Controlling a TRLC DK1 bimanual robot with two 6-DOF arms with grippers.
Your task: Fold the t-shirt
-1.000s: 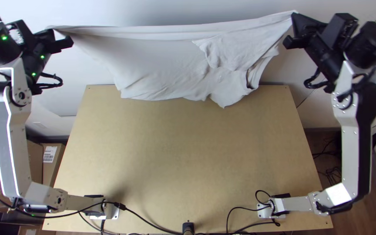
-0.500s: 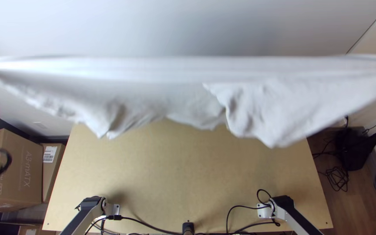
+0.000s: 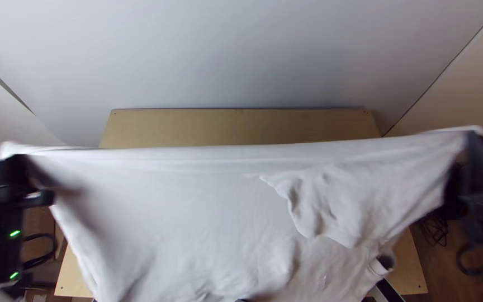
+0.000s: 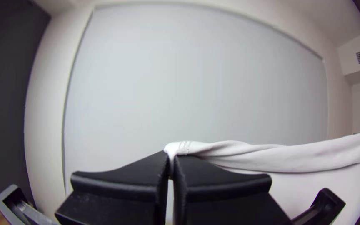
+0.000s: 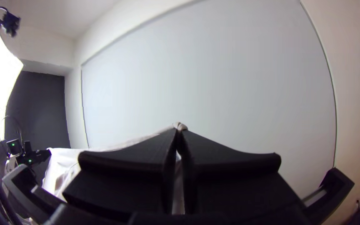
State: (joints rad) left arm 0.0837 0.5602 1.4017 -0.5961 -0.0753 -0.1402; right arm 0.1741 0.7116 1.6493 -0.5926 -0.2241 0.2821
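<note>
above the worktop (image 3: 197,126), i have the t-shirt (image 3: 197,207) stretched wide: left pincer (image 3: 12,156) closed tight on one end of its upper edge, right pincer (image 3: 472,140) closed on the other, cloth hanging between in loose creases.

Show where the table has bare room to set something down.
Bare wood shows on the table between its far edge and the t-shirt, with slivers at both near corners. Crowded: the middle, hidden behind the t-shirt, which left gripper and right gripper hold.

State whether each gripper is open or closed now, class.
Left gripper: closed, holding one end of the white t-shirt.
Right gripper: closed, holding the t-shirt's opposite end.
</note>
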